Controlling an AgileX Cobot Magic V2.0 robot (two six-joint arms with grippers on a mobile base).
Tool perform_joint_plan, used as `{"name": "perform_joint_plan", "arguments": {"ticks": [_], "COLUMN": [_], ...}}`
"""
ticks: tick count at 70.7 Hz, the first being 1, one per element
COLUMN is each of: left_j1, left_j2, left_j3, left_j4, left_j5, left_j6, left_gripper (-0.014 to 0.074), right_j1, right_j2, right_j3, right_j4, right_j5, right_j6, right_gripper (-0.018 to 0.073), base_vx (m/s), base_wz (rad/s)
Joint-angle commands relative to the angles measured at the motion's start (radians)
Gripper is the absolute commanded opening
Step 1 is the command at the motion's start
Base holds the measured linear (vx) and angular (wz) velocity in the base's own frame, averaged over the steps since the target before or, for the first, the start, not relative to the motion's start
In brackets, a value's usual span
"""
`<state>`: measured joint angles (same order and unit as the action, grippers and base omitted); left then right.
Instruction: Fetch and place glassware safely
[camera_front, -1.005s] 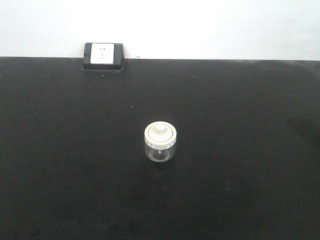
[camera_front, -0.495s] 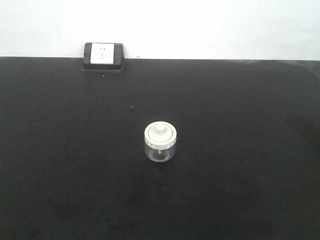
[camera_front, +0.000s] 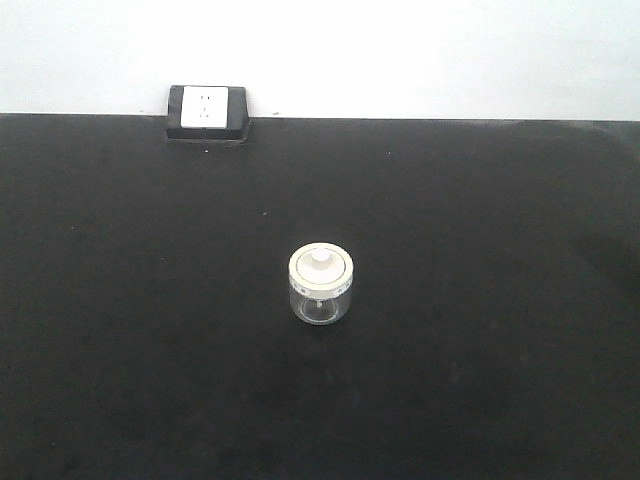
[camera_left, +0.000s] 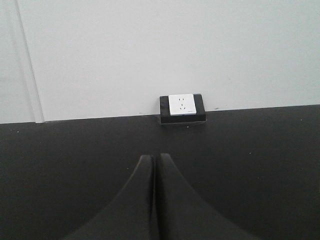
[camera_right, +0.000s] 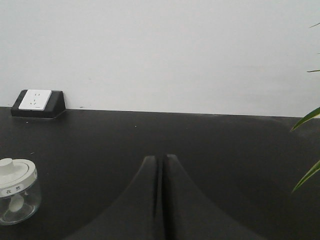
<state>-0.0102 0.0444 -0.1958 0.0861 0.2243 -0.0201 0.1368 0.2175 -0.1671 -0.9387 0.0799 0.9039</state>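
The glassware, a small squat clear glass jar (camera_front: 321, 286) with a cream-white knobbed lid, stands upright near the middle of the black table (camera_front: 480, 360). It also shows at the lower left of the right wrist view (camera_right: 16, 192). My left gripper (camera_left: 155, 157) is shut and empty, low over the table, facing the wall socket; the jar is out of its view. My right gripper (camera_right: 161, 158) is shut and empty, with the jar well off to its left. Neither gripper shows in the front view.
A white wall socket in a black housing (camera_front: 207, 112) sits at the table's far edge against the white wall; it also shows in the left wrist view (camera_left: 182, 106) and the right wrist view (camera_right: 37, 103). Green plant leaves (camera_right: 306, 120) reach in at the right.
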Motion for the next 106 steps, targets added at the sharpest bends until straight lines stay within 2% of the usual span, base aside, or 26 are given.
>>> {"name": "perform_joint_plan", "arguments": {"ticks": [1,29,48,52,71,106], "left_j1": [-0.005,-0.005,-0.005,-0.006,-0.005,-0.005], "left_j2": [0.011,0.008,-0.068,-0.069,-0.069,-0.068], "left_j3": [-0.027,0.021,0.262,0.252,0.253,0.253], "left_j4": [-0.009,-0.009,-0.119,-0.112,-0.112,-0.114], "left_j5": [-0.069,-0.088,-0.316,-0.245,-0.09,-0.085], "left_j6": [-0.008,-0.009,-0.012,-0.01,0.002,0.002], "left_gripper": [-0.0007,-0.0007,-0.0007,-0.0007,-0.0007,-0.0007], "right_j1": [-0.005,-0.005,-0.005,-0.005,-0.005,-0.005], "right_j2": [0.009,0.009,0.009,0.009,0.01,0.01], "right_j3": [-0.03,-0.03,-0.03,-0.03,-0.03,-0.03], "right_j4": [-0.015,-0.015,-0.015,-0.015,-0.015,-0.015], "right_j5": [-0.036,-0.036,-0.036,-0.036,-0.036,-0.036], "right_j6": [-0.005,-0.004,-0.004,-0.004,-0.004,-0.004], "right_gripper": [-0.0003,-0.0003,-0.0003,-0.0003,-0.0003,-0.0003], "base_vx": [0.0,0.0,0.0,0.0,0.0,0.0], "base_wz": [0.0,0.0,0.0,0.0,0.0,0.0]}}
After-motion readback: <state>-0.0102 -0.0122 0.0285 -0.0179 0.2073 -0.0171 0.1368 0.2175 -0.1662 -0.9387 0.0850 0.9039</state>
